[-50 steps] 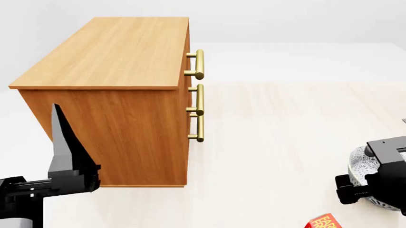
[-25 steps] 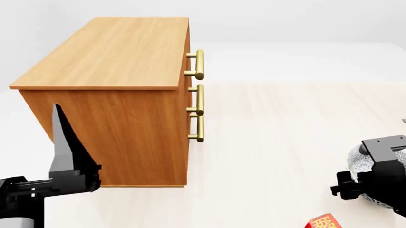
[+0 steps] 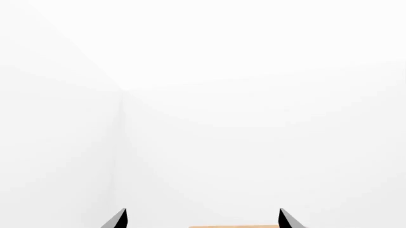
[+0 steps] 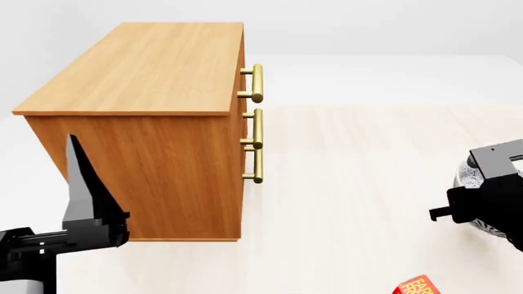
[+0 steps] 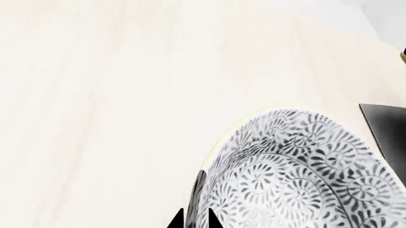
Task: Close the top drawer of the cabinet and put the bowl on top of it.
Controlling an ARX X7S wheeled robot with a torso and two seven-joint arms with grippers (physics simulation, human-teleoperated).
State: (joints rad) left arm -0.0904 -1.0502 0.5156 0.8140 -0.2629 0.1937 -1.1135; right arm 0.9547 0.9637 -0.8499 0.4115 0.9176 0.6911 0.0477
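The cabinet (image 4: pixel 139 92) looks like matt orange-brown wood grain, its bar handles (image 4: pixel 256 83) polished brass. The bowl (image 5: pixel 298 171) seems glazed ceramic with a dense leaf print. The bench (image 4: pixel 359 177) shows pale, smooth wood.

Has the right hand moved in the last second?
Yes. In the head view the right hand with the bowl has risen, up the picture against the red box at the bottom edge.

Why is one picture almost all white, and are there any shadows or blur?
Left wrist view: aimed at blank pale walls, only the cabinet edge showing. Head view: flat, even light, sharp. Right wrist view: the bowl is crisp, with a faint shadow beside its rim.
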